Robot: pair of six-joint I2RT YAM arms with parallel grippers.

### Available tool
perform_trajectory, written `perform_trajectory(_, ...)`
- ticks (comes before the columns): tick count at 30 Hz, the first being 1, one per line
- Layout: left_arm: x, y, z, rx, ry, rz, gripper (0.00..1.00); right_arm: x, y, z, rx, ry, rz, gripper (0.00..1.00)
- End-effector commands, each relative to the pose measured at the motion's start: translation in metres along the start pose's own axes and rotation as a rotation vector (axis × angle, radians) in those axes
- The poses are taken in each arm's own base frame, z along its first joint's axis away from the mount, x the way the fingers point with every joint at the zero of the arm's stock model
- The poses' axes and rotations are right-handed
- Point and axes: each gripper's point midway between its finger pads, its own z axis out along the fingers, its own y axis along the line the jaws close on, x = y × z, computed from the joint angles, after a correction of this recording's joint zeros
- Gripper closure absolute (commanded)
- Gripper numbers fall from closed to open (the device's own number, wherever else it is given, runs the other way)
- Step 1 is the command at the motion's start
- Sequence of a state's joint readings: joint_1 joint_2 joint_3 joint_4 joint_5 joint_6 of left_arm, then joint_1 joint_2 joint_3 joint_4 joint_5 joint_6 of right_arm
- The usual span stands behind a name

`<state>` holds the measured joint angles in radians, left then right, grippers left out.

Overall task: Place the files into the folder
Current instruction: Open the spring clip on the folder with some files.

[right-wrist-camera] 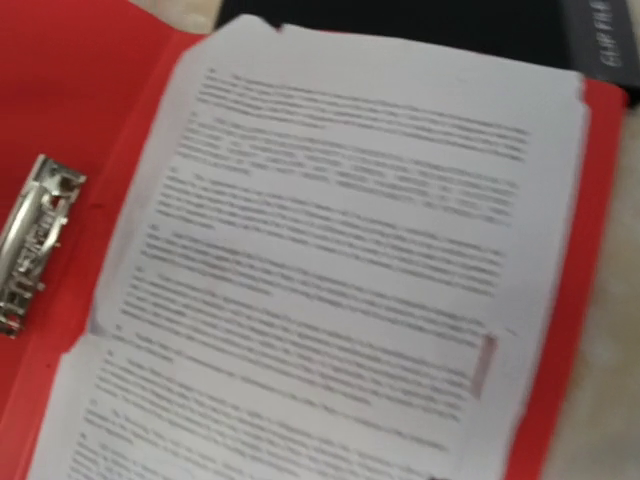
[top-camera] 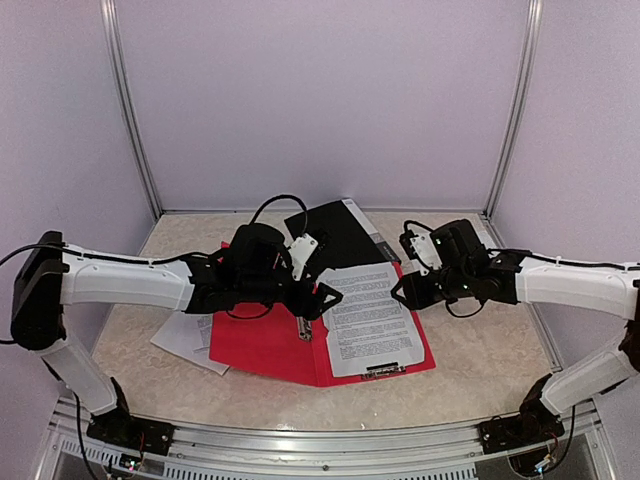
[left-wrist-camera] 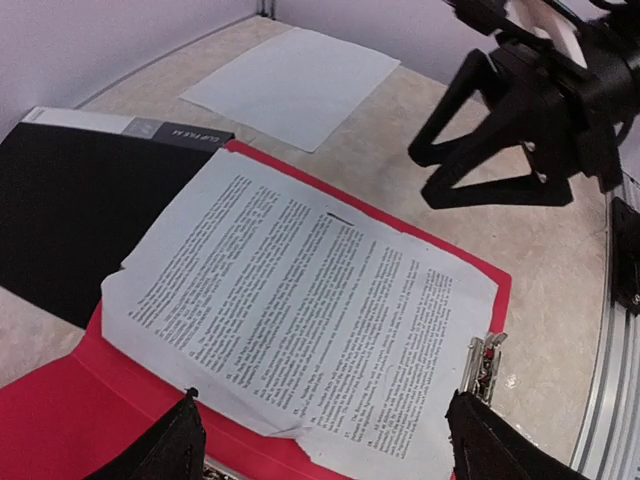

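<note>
A red folder (top-camera: 265,352) lies open on the table, its metal clip (left-wrist-camera: 483,365) at the spine. One of the files, a printed sheet (left-wrist-camera: 300,290), rests on its right half with a torn near corner. My left gripper (left-wrist-camera: 335,445) hovers open over that sheet's inner edge, holding nothing. My right gripper (left-wrist-camera: 425,178) hangs above the folder's far right edge, its jaws apart and empty; its own wrist view shows the sheet (right-wrist-camera: 340,260) on the folder and no fingers. More files (top-camera: 185,340) stick out from under the folder's left side. A blank sheet (left-wrist-camera: 295,85) lies further off.
A black folder (top-camera: 340,235) lies behind the red one, partly under it. White walls with metal posts (top-camera: 135,150) close in the table on three sides. The arm bases (top-camera: 120,430) stand on a rail at the near edge.
</note>
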<state>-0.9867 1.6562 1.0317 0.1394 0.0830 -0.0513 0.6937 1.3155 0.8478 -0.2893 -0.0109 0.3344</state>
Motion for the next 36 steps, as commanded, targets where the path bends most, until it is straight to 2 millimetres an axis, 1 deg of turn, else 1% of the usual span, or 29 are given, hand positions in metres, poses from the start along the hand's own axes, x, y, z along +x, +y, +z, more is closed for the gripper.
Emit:
perform_trajectory(1, 0.046, 0.048, -0.025, -0.157, 0.169, -0.261, 0.2, -0.006, 0.029, 0.021, -0.084, -0.015, -0.044, 0.58)
perform_trajectory(3, 0.056, 0.058, -0.032, -0.19, 0.186, -0.303, 0.21, -0.014, 0.044, 0.031, -0.118, -0.022, -0.079, 0.58)
perform_trajectory(5, 0.069, 0.066, -0.037, -0.218, 0.207, -0.352, 0.23, -0.019, 0.062, 0.045, -0.175, -0.018, -0.119, 0.61)
perform_trajectory(7, 0.082, 0.066, -0.038, -0.226, 0.225, -0.388, 0.25, -0.022, 0.081, 0.059, -0.238, -0.015, -0.166, 0.63)
perform_trajectory(10, 0.103, 0.065, -0.037, -0.233, 0.249, -0.448, 0.28, -0.027, 0.107, 0.082, -0.308, -0.001, -0.24, 0.64)
perform_trajectory(11, 0.112, 0.065, -0.036, -0.24, 0.26, -0.47, 0.28, -0.024, 0.114, 0.091, -0.328, 0.013, -0.262, 0.64)
perform_trajectory(12, 0.118, 0.064, -0.036, -0.241, 0.265, -0.486, 0.29, -0.025, 0.121, 0.1, -0.344, 0.02, -0.281, 0.64)
perform_trajectory(13, 0.122, 0.064, -0.035, -0.244, 0.26, -0.498, 0.29, -0.021, 0.124, 0.111, -0.352, 0.036, -0.296, 0.63)
perform_trajectory(14, 0.13, 0.063, -0.035, -0.248, 0.272, -0.507, 0.29, -0.023, 0.13, 0.117, -0.368, 0.034, -0.306, 0.63)
perform_trajectory(15, 0.129, 0.061, -0.033, -0.24, 0.254, -0.507, 0.29, -0.028, 0.136, 0.121, -0.389, 0.024, -0.315, 0.63)
perform_trajectory(18, 0.14, 0.06, -0.03, -0.264, 0.263, -0.494, 0.28, -0.032, 0.148, 0.133, -0.442, 0.021, -0.333, 0.62)
perform_trajectory(20, 0.145, 0.059, -0.027, -0.269, 0.266, -0.479, 0.27, -0.031, 0.154, 0.141, -0.47, 0.034, -0.349, 0.61)
perform_trajectory(21, 0.151, 0.058, -0.026, -0.269, 0.276, -0.471, 0.26, -0.029, 0.155, 0.145, -0.474, 0.044, -0.357, 0.6)
perform_trajectory(23, 0.156, 0.057, -0.024, -0.275, 0.279, -0.455, 0.24, -0.024, 0.158, 0.153, -0.496, 0.069, -0.376, 0.58)
perform_trajectory(27, 0.166, 0.057, -0.023, -0.279, 0.284, -0.444, 0.22, -0.016, 0.158, 0.162, -0.507, 0.098, -0.414, 0.54)
perform_trajectory(31, 0.172, 0.057, -0.025, -0.28, 0.284, -0.425, 0.22, -0.008, 0.157, 0.167, -0.53, 0.121, -0.473, 0.54)
perform_trajectory(36, 0.174, 0.056, -0.028, -0.279, 0.274, -0.412, 0.22, 0.004, 0.155, 0.171, -0.58, 0.149, -0.51, 0.57)
